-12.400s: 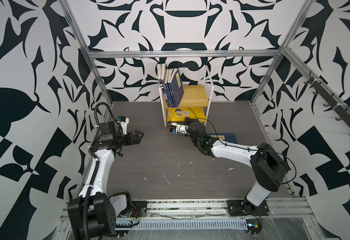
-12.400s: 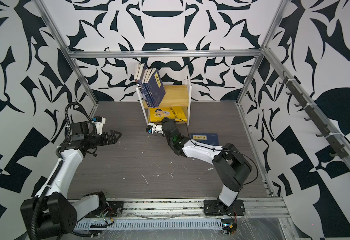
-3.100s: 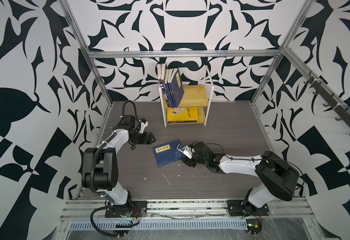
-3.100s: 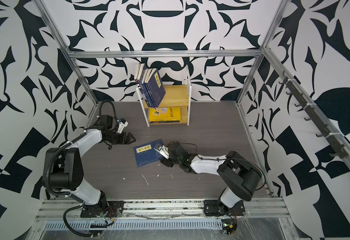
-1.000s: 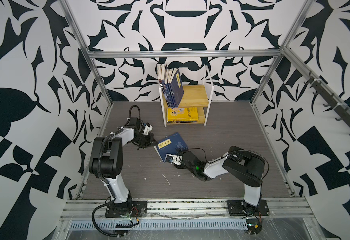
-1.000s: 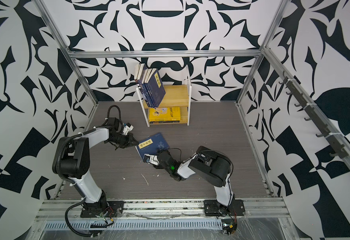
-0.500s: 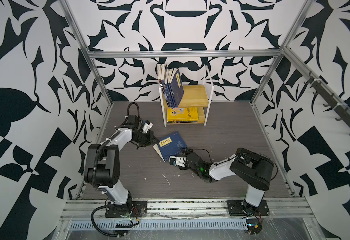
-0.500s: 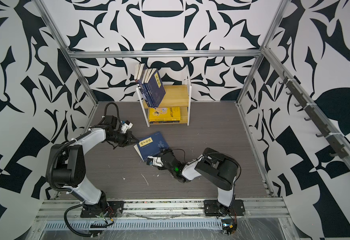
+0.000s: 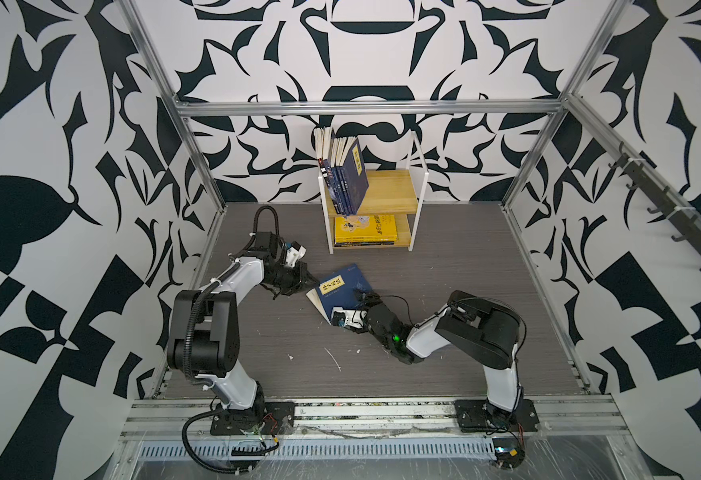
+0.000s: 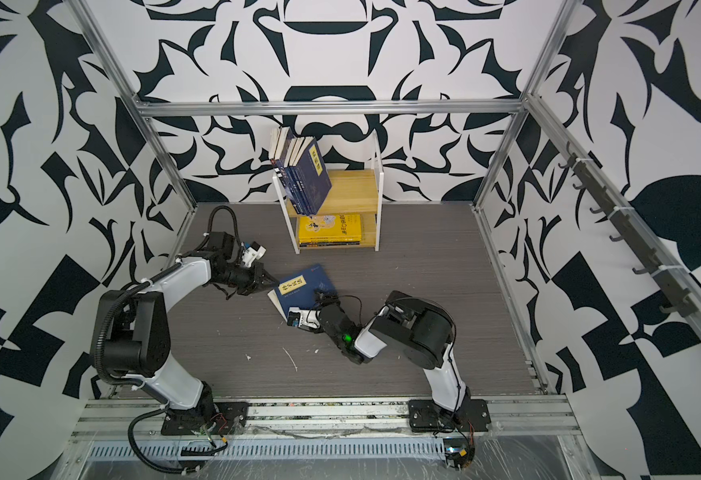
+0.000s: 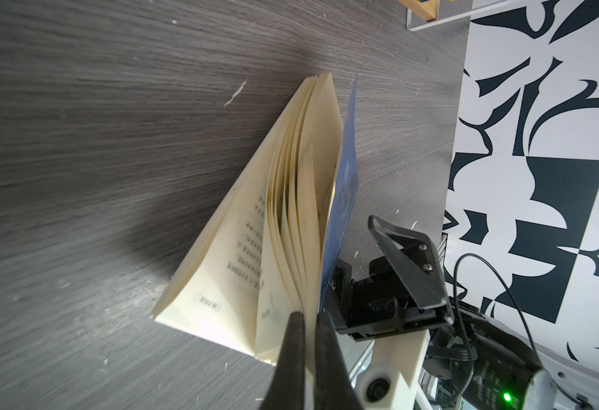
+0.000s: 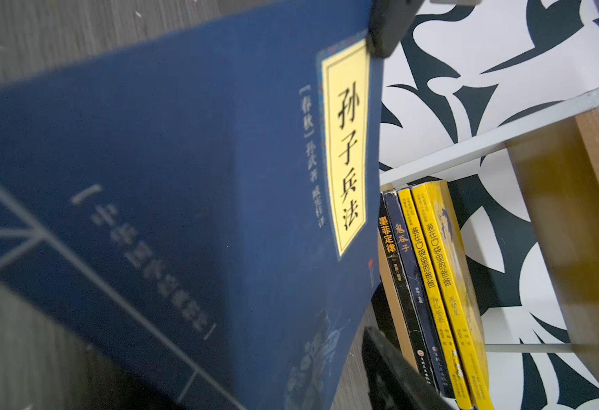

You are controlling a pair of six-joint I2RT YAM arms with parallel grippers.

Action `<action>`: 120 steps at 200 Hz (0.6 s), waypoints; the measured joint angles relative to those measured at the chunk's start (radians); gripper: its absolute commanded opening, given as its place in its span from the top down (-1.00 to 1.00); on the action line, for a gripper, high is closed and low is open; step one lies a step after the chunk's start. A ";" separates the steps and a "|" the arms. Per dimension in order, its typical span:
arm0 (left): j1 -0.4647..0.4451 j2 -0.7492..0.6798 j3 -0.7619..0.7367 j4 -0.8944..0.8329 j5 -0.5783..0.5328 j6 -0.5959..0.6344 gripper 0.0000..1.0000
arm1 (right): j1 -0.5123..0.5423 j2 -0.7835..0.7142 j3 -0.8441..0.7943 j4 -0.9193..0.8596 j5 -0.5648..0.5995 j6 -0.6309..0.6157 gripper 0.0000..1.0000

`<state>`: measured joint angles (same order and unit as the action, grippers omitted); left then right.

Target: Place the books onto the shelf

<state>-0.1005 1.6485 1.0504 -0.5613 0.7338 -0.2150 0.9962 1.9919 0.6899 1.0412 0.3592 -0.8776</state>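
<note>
Book (image 9: 340,286): half open with its pages fanned, in the middle of the worktop (image 9: 465,257), in front of the shelf (image 9: 390,191).
Left claw (image 9: 309,282): pinched shut at the book's page corner (unclear whether any pages are caught).
Right claw (image 9: 350,308): wide, straddling the cover.

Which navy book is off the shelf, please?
The navy paperback with a yellow title label, fanned open on the grey tabletop; the others lean on the wooden shelf.

Even, bright overhead light; soft shadows; the right wrist view's near book (image 12: 148,198) blurs, perhaps from motion
</note>
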 measured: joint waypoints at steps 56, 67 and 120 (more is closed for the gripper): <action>0.001 -0.012 0.000 0.005 -0.044 -0.013 0.06 | -0.002 -0.003 -0.009 0.056 0.031 -0.049 1.00; 0.002 -0.024 0.000 0.003 -0.057 -0.026 -0.11 | -0.006 -0.007 -0.014 0.056 0.031 -0.050 1.00; 0.046 -0.135 -0.019 0.031 -0.093 -0.023 -0.61 | -0.007 -0.078 -0.073 0.024 0.039 -0.037 1.00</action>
<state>-0.0544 1.5135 1.0313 -0.5308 0.6411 -0.2382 0.9890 1.9137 0.6170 1.0657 0.3985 -0.9142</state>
